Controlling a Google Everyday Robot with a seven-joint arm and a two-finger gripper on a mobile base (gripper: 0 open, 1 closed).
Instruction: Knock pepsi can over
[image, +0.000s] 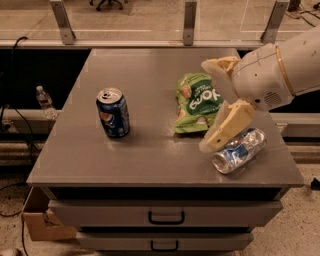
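The pepsi can (113, 112), dark blue with a round logo and a silver top, stands upright on the left part of the grey table (150, 150). My gripper (215, 102) is at the right, above the table, open with one cream finger (220, 65) up and the other finger (227, 127) lower down. It is well to the right of the pepsi can and holds nothing.
A green chip bag (197, 102) lies between the gripper and the pepsi can. A dented silver-and-blue can (239, 151) lies on its side near the table's front right edge, under the lower finger. A water bottle (45, 102) stands beyond the left edge.
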